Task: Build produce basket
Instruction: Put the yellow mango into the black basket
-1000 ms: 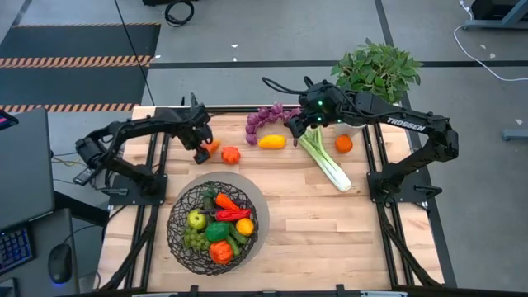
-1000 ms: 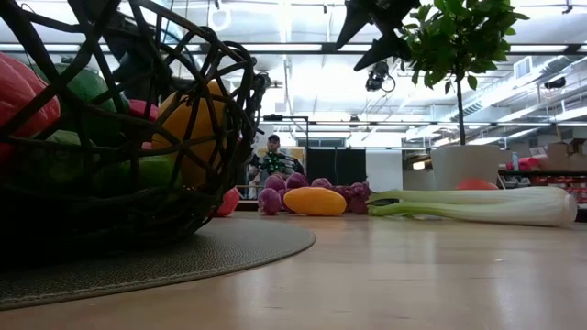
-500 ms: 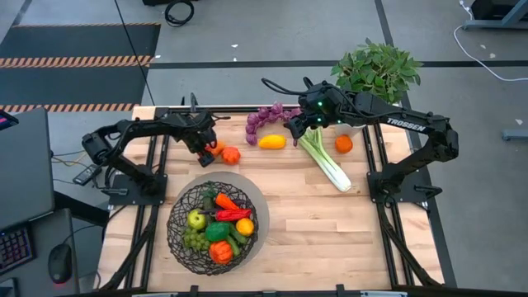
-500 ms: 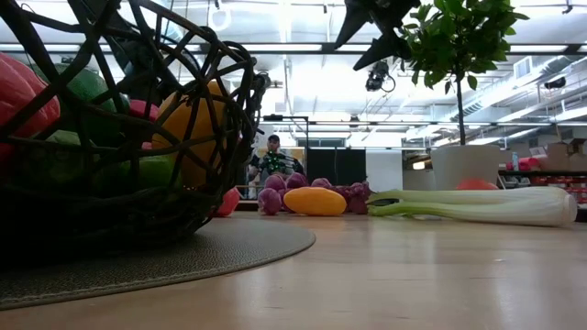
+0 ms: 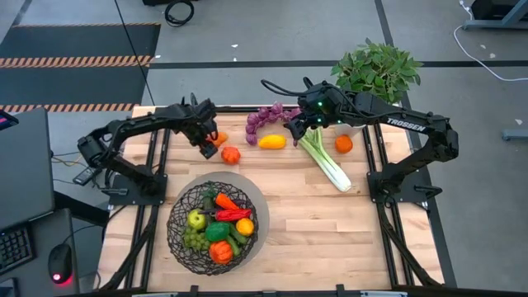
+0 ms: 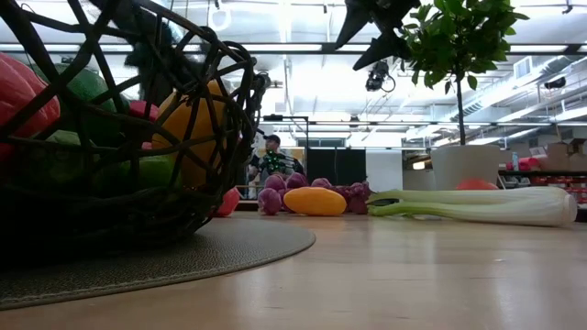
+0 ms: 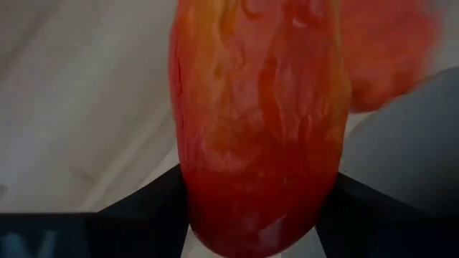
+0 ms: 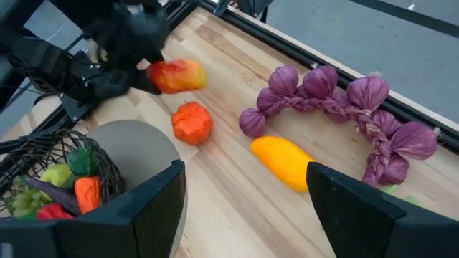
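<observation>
High view: my left pincer [image 5: 208,142] has moved back toward the table's far edge and clamps a red-orange oblong toy fruit [image 5: 214,138], which is now off its old spot by the round red-orange tomato [image 5: 230,154]. The dark wire-mesh bowl basket [image 5: 213,227], already part filled, is near, closer to me.

Low view: basket fills the near left; the pick is hidden.

Left wrist: the fruit sits between my dark fingers [image 7: 136,215], so the grip has landed.

Right wrist: my right pincer [image 8: 244,193] hangs wide and empty over the yellow lemon-shaped piece [image 8: 287,162] and purple braided bulbs [image 8: 351,115].
</observation>
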{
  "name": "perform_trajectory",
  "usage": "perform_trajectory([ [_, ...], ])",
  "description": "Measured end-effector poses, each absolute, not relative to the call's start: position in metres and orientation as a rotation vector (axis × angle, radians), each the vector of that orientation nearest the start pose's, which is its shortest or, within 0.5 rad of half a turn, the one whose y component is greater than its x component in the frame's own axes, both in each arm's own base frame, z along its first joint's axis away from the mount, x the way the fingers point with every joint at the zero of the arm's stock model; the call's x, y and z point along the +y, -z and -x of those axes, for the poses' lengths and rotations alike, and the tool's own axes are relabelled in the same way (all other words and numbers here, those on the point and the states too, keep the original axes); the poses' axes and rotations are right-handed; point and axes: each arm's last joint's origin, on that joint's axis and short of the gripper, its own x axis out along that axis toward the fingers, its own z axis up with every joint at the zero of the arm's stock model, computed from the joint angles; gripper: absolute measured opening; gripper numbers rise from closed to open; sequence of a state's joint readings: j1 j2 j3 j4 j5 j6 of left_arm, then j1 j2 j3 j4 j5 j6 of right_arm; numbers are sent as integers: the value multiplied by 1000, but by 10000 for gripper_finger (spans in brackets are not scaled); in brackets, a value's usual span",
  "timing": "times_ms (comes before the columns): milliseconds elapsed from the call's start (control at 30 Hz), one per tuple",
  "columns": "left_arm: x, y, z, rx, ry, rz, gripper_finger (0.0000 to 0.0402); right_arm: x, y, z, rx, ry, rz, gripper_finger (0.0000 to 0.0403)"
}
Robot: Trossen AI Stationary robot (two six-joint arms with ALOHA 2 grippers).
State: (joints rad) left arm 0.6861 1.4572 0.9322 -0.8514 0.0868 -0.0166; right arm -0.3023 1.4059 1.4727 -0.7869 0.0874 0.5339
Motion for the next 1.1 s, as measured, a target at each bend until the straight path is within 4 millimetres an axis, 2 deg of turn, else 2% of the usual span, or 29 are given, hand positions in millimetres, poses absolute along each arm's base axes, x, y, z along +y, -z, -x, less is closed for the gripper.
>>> perform_trajectory([
  [167, 148, -251, -203, 1214, -516, 528, 249, -89, -376, -276, 614, 546, -550, 293],
  [300, 127, -291, -203, 1223, -464, 493, 239, -89, -376, -276, 620, 536, -531, 293],
  [433, 100, -312, -202, 1213, -414, 507, 249, -88, -376, -276, 631, 517, -494, 293],
  [567, 71, -321, -204, 1176, -374, 568, 264, -88, -376, -276, 642, 492, -460, 293],
  [867, -2, -323, -216, 1227, -267, 652, 252, -87, -376, -277, 665, 414, -402, 293],
  [1100, -52, -324, -216, 1230, -230, 755, 263, -83, -374, -275, 715, 309, -379, 293],
])
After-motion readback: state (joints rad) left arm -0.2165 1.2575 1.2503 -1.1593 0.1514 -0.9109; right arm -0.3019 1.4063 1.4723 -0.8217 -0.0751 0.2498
